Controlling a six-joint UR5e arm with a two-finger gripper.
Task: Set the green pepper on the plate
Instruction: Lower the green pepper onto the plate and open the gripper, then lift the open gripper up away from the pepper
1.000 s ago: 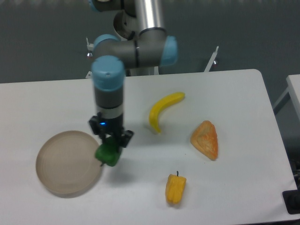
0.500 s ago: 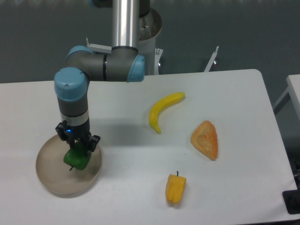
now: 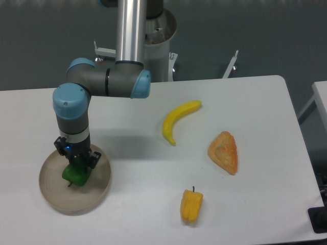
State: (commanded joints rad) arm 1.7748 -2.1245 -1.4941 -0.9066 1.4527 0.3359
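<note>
The green pepper (image 3: 74, 174) is small, glossy and dark green. It is over the middle of the round beige plate (image 3: 97, 191) at the table's front left, low against its surface. My gripper (image 3: 76, 164) points straight down over the plate and is shut on the green pepper, whose top is hidden between the fingers. I cannot tell whether the pepper rests on the plate or hangs just above it.
A yellow banana (image 3: 177, 119) lies at the table's middle. An orange-tan triangular pastry (image 3: 225, 151) lies to the right. A yellow pepper (image 3: 191, 205) with a dark stem lies near the front edge. The arm's base stands behind the table's far edge.
My gripper has carried the green pepper leftward from the plate's right rim to over the plate's middle and has come down lower.
</note>
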